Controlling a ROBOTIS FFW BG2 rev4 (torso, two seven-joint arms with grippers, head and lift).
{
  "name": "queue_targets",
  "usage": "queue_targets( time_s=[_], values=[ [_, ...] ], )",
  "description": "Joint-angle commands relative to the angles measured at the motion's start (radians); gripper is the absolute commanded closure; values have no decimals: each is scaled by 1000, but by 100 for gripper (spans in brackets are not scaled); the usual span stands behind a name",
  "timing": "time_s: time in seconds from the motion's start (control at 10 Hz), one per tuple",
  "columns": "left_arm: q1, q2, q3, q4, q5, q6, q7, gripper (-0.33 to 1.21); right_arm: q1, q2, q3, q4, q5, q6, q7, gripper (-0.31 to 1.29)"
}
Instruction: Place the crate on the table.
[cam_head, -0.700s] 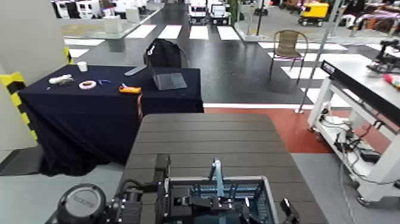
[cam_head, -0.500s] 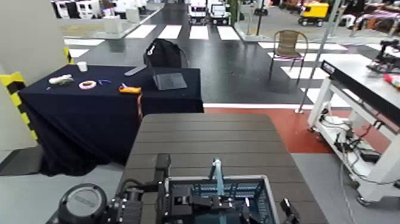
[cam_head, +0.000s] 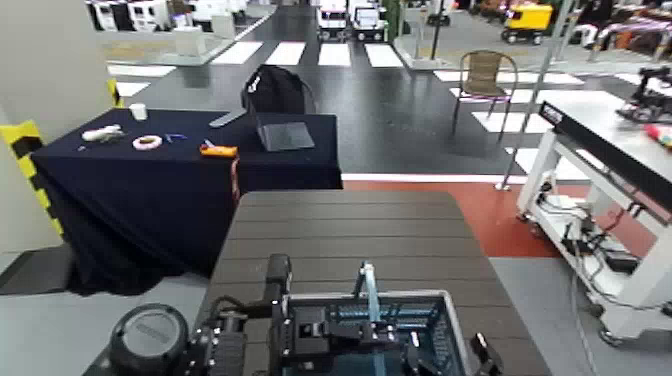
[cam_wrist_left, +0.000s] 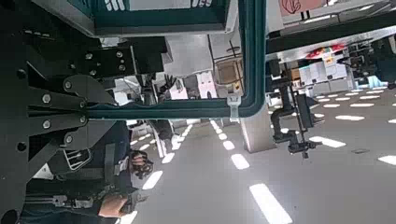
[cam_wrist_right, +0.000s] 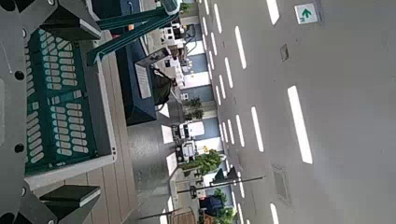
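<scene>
The blue-grey crate (cam_head: 445, 318) sits at the bottom centre of the head view, over the near end of the dark brown slatted table (cam_head: 340, 230). Its thin teal handle (cam_head: 368, 290) stands up. My left gripper (cam_head: 290, 330) is at the crate's handle. The left wrist view shows the teal handle (cam_wrist_left: 250, 56) against the ceiling. My right gripper (cam_head: 450, 354) is at the crate's right wall. In the right wrist view its fingers (cam_wrist_right: 65, 19) stand wide apart, with the crate's lattice (cam_wrist_right: 56, 103) between them.
A table draped in navy cloth (cam_head: 150, 190), with a laptop (cam_head: 283, 133) and small items, stands beyond on the left. A white-framed workbench (cam_head: 610, 130) is on the right. A chair (cam_head: 485, 75) is farther back. The brown table's far half is bare.
My left arm has shifted slightly forward and to the right, and the crate's rim and handle have moved a little farther onto the table.
</scene>
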Motion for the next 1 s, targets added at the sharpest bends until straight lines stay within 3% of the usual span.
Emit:
queue_targets(
  time_s=[0.1, 0.4, 0.7, 1.0],
  values=[
    [-66, -1, -31, 62, 0, -9, -2, 120, -4, -1, 5, 5, -5, -4, 0, 13],
    [-178, -18, -83, 183, -26, -26, -40, 120, -10, -3, 15, 9, -9, -6, 0, 13],
    [-327, -57, -184, 379, -144, -75, -213, 120, -13, -4, 19, 9, -11, -9, -2, 13],
    [-435, -103, -219, 523, -275, -155, -308, 120, -16, -6, 24, 12, -12, -12, -2, 13]
  ],
)
